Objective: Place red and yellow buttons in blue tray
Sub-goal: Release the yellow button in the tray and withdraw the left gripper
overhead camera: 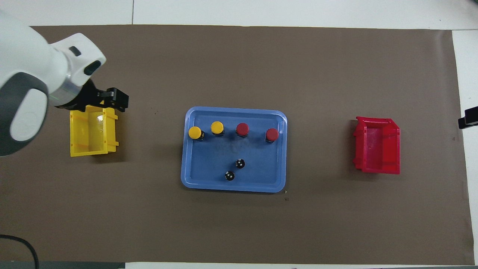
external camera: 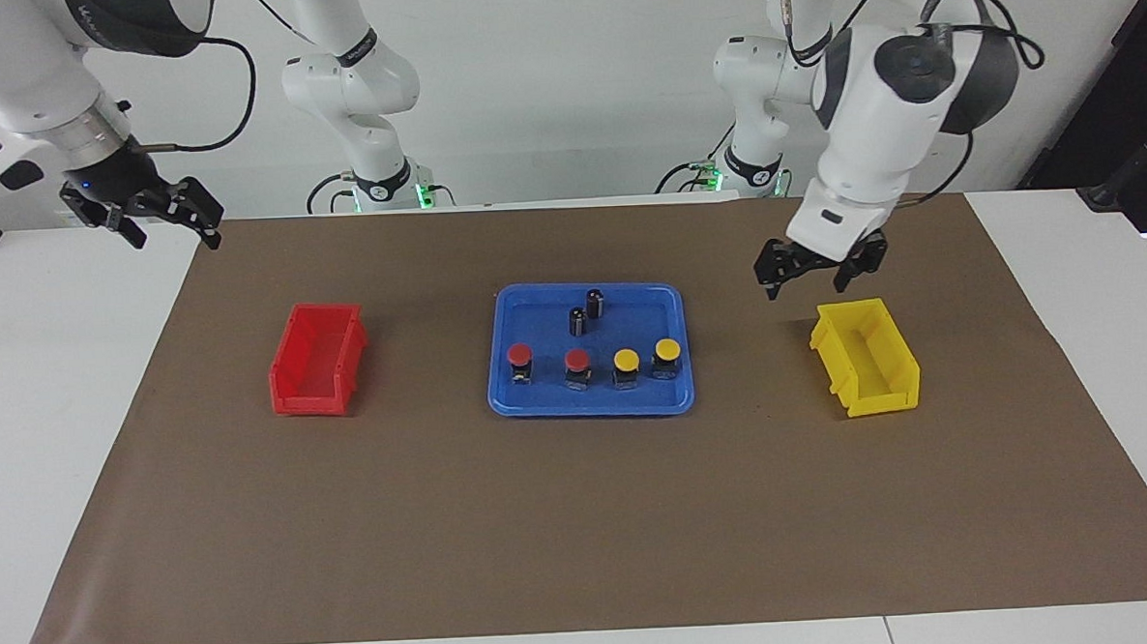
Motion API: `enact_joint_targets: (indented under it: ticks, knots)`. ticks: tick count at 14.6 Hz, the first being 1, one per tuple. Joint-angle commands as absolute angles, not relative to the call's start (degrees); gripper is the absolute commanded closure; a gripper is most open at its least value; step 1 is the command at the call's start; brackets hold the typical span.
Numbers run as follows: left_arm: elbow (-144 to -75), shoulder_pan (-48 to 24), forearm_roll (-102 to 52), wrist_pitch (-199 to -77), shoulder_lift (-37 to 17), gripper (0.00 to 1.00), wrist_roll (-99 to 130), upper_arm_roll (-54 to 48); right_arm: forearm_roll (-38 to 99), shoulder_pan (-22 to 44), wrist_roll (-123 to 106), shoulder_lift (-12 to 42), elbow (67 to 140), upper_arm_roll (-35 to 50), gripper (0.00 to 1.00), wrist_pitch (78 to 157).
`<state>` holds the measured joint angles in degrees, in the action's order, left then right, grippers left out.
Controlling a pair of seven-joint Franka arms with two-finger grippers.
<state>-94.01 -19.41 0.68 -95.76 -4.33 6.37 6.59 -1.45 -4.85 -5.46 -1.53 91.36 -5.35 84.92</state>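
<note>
Brown mat on the counter [external camera: 582, 515], and the blue tray [external camera: 538, 401] sits mid-counter with all 4 red and yellow buttons [external camera: 576, 366] lined up inside, so it looks basically done. Best move imo: lift both arms clear, don't bump anything. Left hand [external camera: 816, 271] hangs wide and empty over the yellow bin [external camera: 870, 357]; right hand [external camera: 158, 219] waits wide at the right arm's end.

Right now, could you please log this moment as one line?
buttons: four in blue tray | left tool: over yellow bin | right tool: waiting, table edge
</note>
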Motion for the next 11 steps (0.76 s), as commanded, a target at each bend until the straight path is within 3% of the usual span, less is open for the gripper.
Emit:
enact_joint_targets:
  ticks: [1,5,11]
  knots:
    - [-93.5,-15.1,0.9,-93.1,-2.4,0.00,1.6,6.5,-1.3,-5.1,-6.2,-1.1,90.2,-5.0,0.00,83.2]
    - [-93.0,-8.4,-1.1,-91.1,-0.8,0.00,-3.8,6.4,-1.3,-5.0,-6.0,-1.6,90.4,-3.4,0.00,82.1]
    - [-88.2,-7.7,-1.8,-89.3,-1.7,0.00,-4.4,6.8,-1.3,-5.1,-5.9,-1.6,90.4,-2.5,0.00,82.5]
